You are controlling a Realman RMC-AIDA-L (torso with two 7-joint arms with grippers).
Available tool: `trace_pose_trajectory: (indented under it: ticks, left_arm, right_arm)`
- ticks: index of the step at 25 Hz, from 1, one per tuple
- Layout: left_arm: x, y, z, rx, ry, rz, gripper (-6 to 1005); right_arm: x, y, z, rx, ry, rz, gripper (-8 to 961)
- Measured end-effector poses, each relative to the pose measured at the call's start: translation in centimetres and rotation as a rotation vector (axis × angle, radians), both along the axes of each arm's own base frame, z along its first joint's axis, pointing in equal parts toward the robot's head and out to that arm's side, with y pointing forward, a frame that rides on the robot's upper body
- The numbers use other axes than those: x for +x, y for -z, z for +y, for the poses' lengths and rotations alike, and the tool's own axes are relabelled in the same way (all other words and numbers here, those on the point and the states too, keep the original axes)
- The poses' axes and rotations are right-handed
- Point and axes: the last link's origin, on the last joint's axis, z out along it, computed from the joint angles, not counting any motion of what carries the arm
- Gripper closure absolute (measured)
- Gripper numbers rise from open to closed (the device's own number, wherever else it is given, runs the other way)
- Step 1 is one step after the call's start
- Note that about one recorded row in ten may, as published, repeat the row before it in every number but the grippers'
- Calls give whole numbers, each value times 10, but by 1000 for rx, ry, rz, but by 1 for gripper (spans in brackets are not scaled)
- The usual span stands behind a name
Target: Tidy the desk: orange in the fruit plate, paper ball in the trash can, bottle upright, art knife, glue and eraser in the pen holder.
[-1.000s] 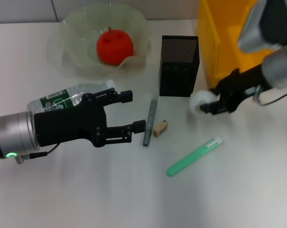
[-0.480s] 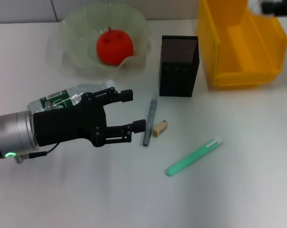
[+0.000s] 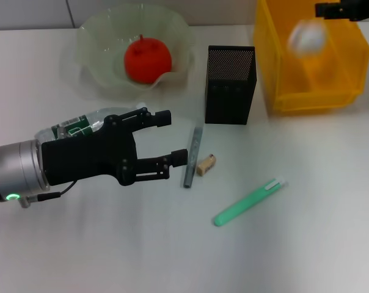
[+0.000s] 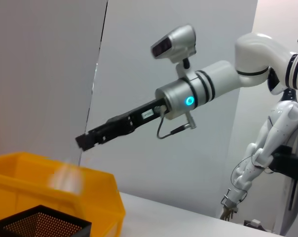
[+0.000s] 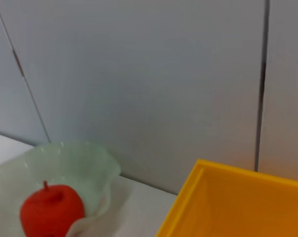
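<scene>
On the plain white desk (image 3: 306, 244), the round red-orange orange (image 3: 148, 59) sits inside the wide translucent pale-green fruit plate with a wavy rim (image 3: 93, 43), at about 11 o'clock of the head view. The small white paper ball (image 3: 306, 38) shows as a blurred pale blob against the inside of the bright yellow rectangular plastic trash can (image 3: 276, 85) at 1 o'clock, not resting on anything visible; the left wrist view shows the same pale blur (image 4: 65, 178) in front of the bin's wall (image 4: 99, 197).

The right hand (image 3: 332, 9) is high at the 1 o'clock corner, above the bin's far side, and holds nothing; whether its fingers are wide or narrow cannot be told. In the left wrist view it (image 4: 84, 141) reaches out over the bin.

The left hand (image 3: 172, 137) is at 9 o'clock, fingers spread wide and empty, pointing toward 3 o'clock. The clear plastic bottle with a dark green label (image 3: 80, 127) lies on its side just behind it, partly hidden.

The black square metal-mesh pen holder (image 3: 230, 85) stands upright near centre, beside the bin. Below it lie a slim grey art knife (image 3: 193, 154), the tiny tan eraser (image 3: 206, 164) just beside that, and a green glue stick (image 3: 248, 202) toward 5 o'clock, apart from both.
</scene>
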Motion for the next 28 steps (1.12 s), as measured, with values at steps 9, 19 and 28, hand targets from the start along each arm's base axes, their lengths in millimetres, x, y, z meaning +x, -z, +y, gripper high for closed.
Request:
trace_pose_trajectory:
  ticks: [9, 19, 28]
  left_arm:
    - [2, -1, -2, -8, 8, -16, 156]
    - [5, -8, 4, -10, 6, -14, 155]
    - [6, -28, 23, -16, -56, 31, 156]
  right_arm:
    - [2, -3, -4, 80, -20, 125, 207]
    - [39, 1, -103, -74, -475, 563, 177]
    - [78, 86, -143, -274, -478, 283, 177]
